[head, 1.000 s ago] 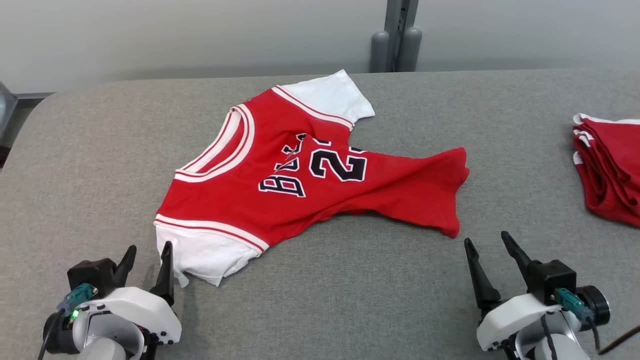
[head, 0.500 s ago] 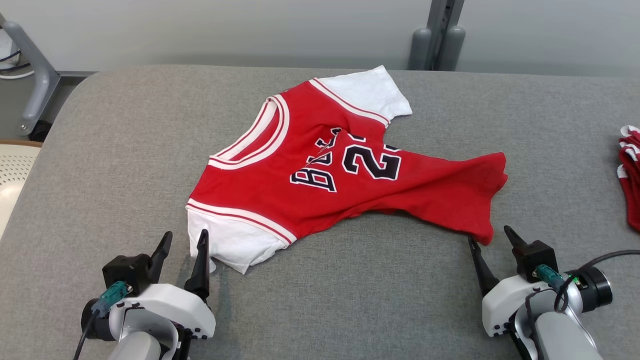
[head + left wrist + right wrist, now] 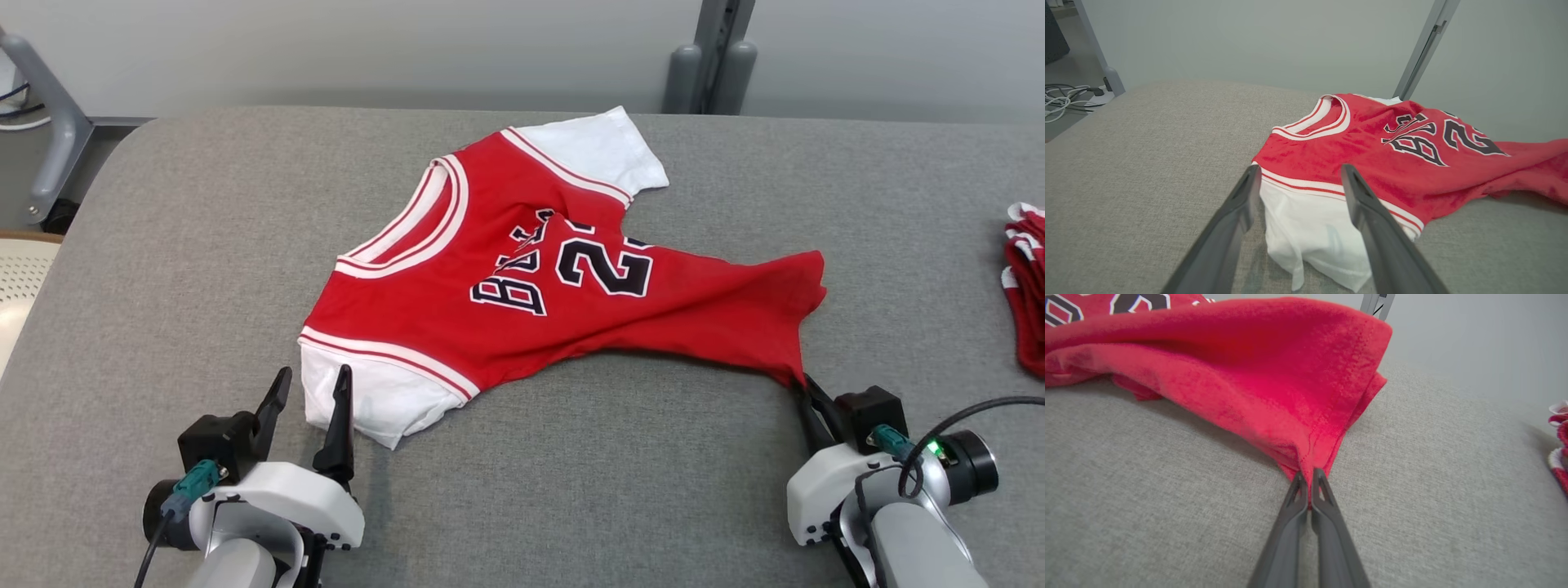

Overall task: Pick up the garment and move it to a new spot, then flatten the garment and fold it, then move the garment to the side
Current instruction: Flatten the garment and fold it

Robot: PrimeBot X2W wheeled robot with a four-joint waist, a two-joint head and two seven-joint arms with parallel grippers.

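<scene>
Between R gripper (image 3: 1310,482) tips: garment (image 3: 490,327) corner; L gripper (image 3: 1300,167) astride sleeve (image 3: 1306,222).

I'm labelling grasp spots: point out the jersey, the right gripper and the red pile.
jersey (image 3: 408,327), head view, red chest panel.
right gripper (image 3: 1309,477), right wrist view, midway between its fingertips.
red pile (image 3: 1033,318), head view, its visible part.

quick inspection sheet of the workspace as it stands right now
surface: grey fabric table
job's things: red jersey lying rumpled, not yet flattened
clutter: pile of red garments at the right edge
grippers: left gripper open at the near white sleeve; right gripper shut on the jersey's hem corner
cables: black cable at the right wrist; loose cords on the floor
surroundings: grey wall, metal post
</scene>
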